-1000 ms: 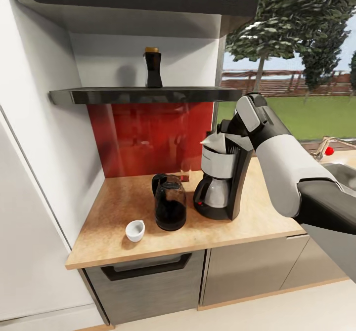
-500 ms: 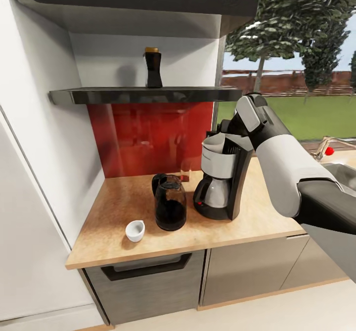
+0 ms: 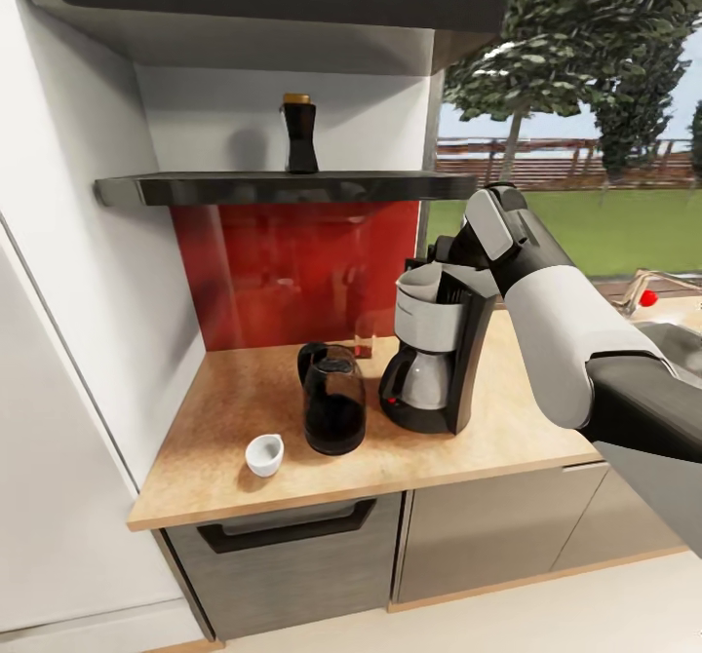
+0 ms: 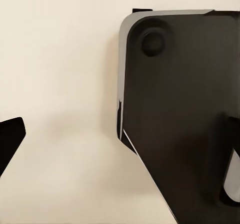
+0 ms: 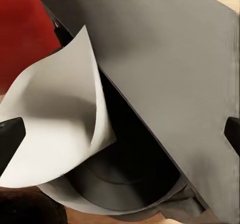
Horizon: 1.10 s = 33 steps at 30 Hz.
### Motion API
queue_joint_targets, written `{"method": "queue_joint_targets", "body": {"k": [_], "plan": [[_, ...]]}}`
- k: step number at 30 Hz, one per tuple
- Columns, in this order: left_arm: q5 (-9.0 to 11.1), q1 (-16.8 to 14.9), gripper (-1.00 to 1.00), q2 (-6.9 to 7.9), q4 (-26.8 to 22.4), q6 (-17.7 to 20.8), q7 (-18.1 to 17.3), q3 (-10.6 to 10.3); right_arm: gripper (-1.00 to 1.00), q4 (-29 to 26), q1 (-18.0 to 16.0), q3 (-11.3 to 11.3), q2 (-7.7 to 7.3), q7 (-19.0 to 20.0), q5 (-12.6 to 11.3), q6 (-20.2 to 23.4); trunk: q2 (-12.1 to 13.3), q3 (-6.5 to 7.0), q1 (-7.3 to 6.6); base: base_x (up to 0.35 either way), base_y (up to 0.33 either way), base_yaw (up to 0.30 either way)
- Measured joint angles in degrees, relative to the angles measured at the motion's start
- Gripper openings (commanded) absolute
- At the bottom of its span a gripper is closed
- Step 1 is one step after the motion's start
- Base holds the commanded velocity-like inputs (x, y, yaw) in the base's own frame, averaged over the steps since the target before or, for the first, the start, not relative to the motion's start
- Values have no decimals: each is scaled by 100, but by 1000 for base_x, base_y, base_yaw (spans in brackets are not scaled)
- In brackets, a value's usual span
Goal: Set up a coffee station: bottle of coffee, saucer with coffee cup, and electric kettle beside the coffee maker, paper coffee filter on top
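The coffee maker (image 3: 430,353) stands on the wooden countertop (image 3: 244,395), with a white paper coffee filter (image 3: 417,282) lying in its open top. My right gripper (image 3: 447,255) hovers just above and behind that top. In the right wrist view the filter (image 5: 55,124) rests curled in the basket, and the right gripper (image 5: 120,139) is open, its fingertips (image 5: 10,139) wide of the paper. The dark electric kettle (image 3: 332,411) stands left of the maker, and a small white coffee cup (image 3: 264,454) sits near the front edge. The bottle of coffee (image 3: 299,134) stands on the shelf (image 3: 195,188). My left gripper (image 4: 120,154) hangs open over the floor.
A drinking glass (image 3: 365,336) stands against the red backsplash behind the kettle. A sink and tap (image 3: 648,294) lie to the right. A tall white cabinet (image 3: 58,341) closes off the counter's left side. A drawer (image 3: 292,536) sits under the counter.
The filter, held upright above the maker a second ago, has dropped into its top and lies loose. The right gripper has stayed almost still, and the view has shifted slightly.
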Motion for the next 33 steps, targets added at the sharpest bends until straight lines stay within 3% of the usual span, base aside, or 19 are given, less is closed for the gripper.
{"method": "queue_joint_targets", "body": {"k": [15, 33], "plan": [[1, 0, 100, 3, 1, 1, 0, 4, 100, 5, 3, 0, 3, -2, 6, 0, -3, -1, 0, -31, -256, 0], [1, 0, 100, -3, 1, 0, 0, 1, 100, 60, 11, 0, 2, 0, 6, 0, -2, -1, 0, 0, -133, 0]]}}
